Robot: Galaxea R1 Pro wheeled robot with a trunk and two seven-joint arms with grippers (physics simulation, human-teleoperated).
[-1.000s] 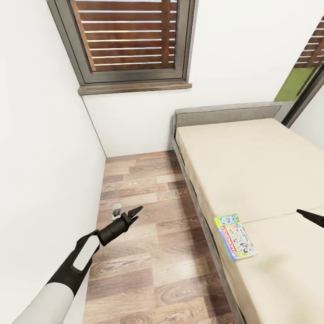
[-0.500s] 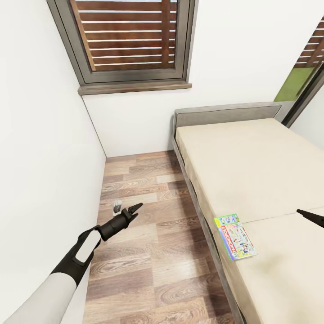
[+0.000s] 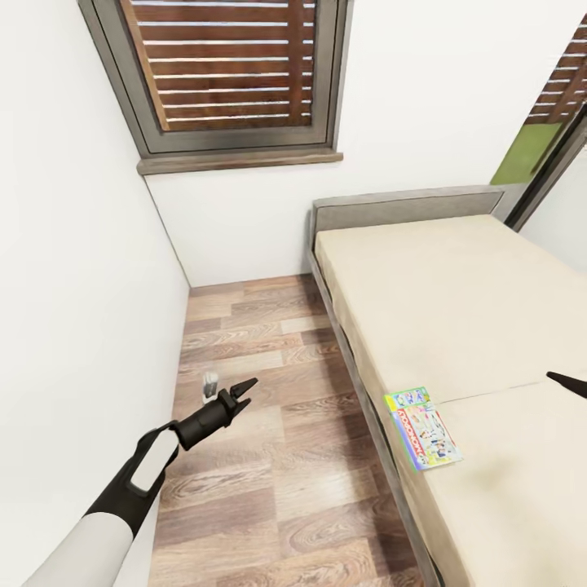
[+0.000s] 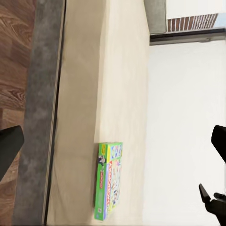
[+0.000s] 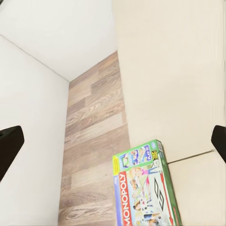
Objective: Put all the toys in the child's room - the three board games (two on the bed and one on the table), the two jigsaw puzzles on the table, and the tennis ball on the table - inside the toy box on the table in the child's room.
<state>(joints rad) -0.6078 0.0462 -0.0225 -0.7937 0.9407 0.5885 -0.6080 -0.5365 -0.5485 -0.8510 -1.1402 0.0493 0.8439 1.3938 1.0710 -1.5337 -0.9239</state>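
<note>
A white-green Monopoly board game (image 3: 422, 426) lies flat on the beige bed (image 3: 456, 302), close to the mattress edge nearest the floor. It also shows in the left wrist view (image 4: 108, 180) and the right wrist view (image 5: 145, 188). My left gripper (image 3: 242, 390) hovers open over the wood floor, left of the bed and apart from the box. One dark tip of my right gripper (image 3: 565, 382) reaches in over the bed, right of the box; its fingers (image 5: 10, 145) stand wide apart, holding nothing.
A white wall (image 3: 73, 285) runs close along the left arm. A window with brown slats (image 3: 228, 73) is ahead above the floor strip (image 3: 269, 456). A small grey object (image 3: 210, 381) sits on the left arm's wrist. The grey headboard (image 3: 408, 208) ends the bed.
The whole view has shifted slightly, so the camera moved. The left arm has sunk a little. The board game has stayed where it was on the bed.
</note>
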